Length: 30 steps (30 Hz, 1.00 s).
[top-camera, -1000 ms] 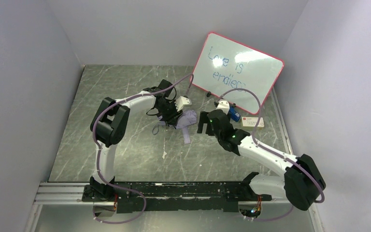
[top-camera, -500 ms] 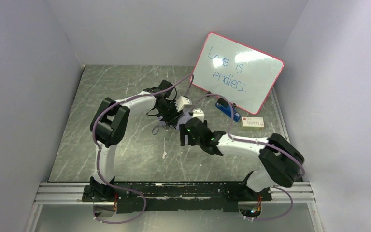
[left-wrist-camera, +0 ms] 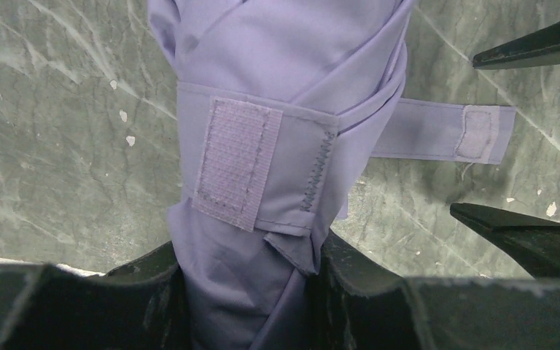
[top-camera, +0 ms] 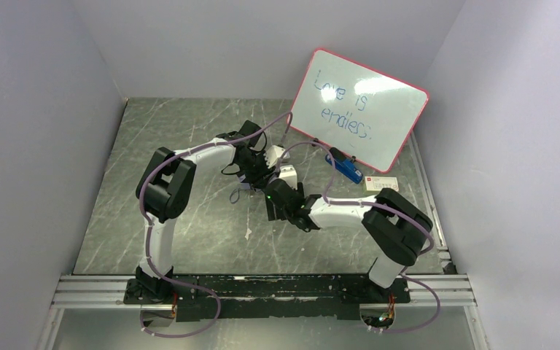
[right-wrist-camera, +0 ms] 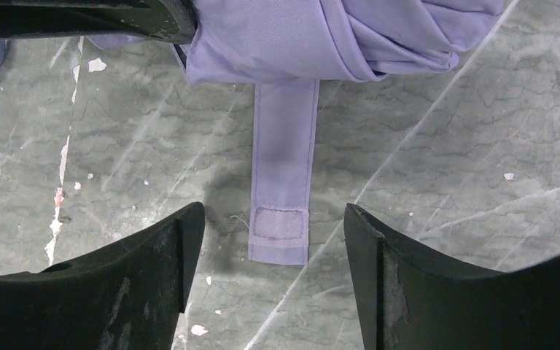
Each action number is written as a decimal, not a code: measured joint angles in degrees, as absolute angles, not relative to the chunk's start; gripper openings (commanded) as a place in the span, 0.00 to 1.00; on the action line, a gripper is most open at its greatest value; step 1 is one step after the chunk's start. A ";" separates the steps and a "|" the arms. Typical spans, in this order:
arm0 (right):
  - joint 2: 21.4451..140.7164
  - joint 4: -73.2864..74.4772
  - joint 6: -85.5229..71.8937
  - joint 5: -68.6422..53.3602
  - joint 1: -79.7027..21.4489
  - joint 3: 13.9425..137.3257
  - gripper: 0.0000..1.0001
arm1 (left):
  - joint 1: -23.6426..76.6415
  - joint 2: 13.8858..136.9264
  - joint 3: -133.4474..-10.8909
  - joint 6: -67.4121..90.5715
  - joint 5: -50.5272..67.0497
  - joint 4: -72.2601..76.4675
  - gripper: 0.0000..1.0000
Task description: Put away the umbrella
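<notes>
While the left gripper [left-wrist-camera: 248, 288] clamps the rolled umbrella [left-wrist-camera: 277, 58], its loose strap [right-wrist-camera: 283, 160] runs straight out from the umbrella, ending between the spread fingers of the right gripper [right-wrist-camera: 273, 222].

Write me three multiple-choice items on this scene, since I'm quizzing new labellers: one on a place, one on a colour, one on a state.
1. Where does the strap end?
A) flat on the table
B) on the eraser
C) on the whiteboard

2. What colour is the umbrella fabric?
A) red
B) lavender
C) green

3. How is the right gripper?
A) open
B) shut on the strap
C) shut on the eraser

Answers:
1 A, its patch end lies on the marble.
2 B, both wrist views show lavender cloth.
3 A, its fingers stand apart, one on each side of the strap.
</notes>
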<state>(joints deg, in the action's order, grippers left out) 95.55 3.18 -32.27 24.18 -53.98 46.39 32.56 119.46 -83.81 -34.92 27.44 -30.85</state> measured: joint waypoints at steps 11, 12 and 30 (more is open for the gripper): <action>96.27 3.29 -34.00 24.36 -53.69 46.85 0.56 | 32.58 119.46 -83.83 -34.92 27.42 -30.85 0.05; 96.27 3.29 -34.20 24.47 -53.67 46.81 0.54 | 32.58 119.46 -83.83 -34.92 27.42 -30.87 0.05; 96.97 2.24 -35.05 25.12 -52.82 46.52 0.25 | 32.58 119.46 -83.79 -34.96 27.40 -30.87 0.05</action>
<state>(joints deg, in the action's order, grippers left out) 96.97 2.24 -35.05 25.12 -52.82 46.52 32.58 119.46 -83.79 -34.96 27.40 -30.87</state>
